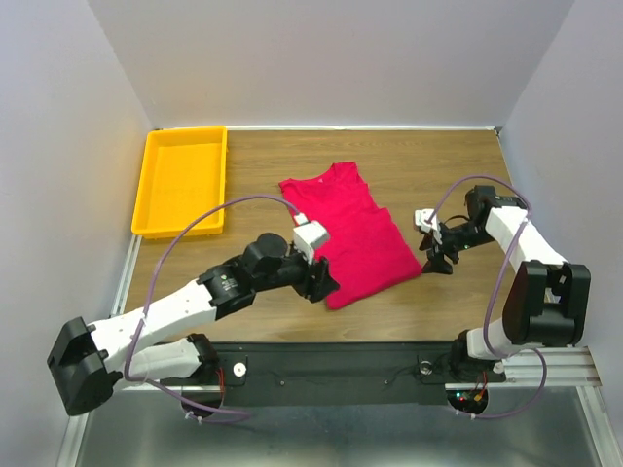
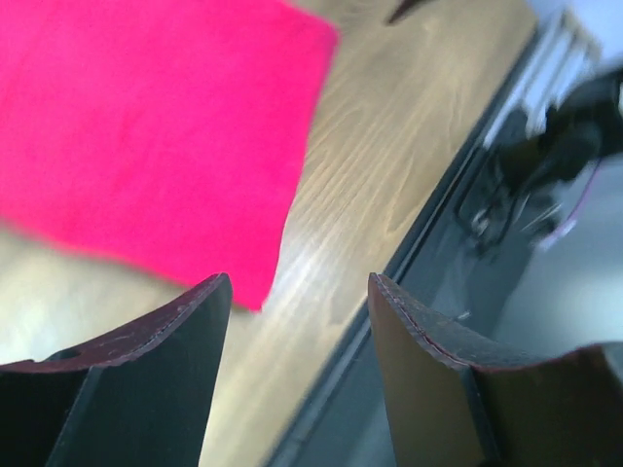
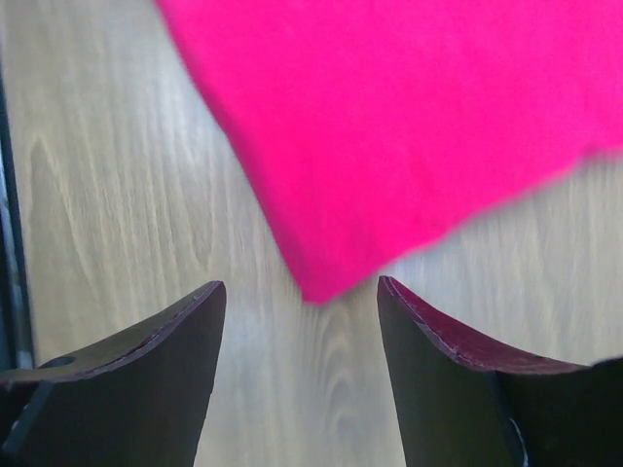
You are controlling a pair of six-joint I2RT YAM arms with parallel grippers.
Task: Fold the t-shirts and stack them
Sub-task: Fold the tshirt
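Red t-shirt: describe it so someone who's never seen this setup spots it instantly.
On the wooden table, look at the centre. The t-shirt lies flat there, neckline toward the far wall. It is the only cloth and only crimson thing; the yellow tray at far left is rigid plastic.

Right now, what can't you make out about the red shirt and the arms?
Top view: the left fingers cover part of the t-shirt's near left edge.
Top view: the right fingers are too small and dark to show their gap.
Left wrist view: t-shirt blurred, cut off at top and left.
Right wrist view: only one corner shows.
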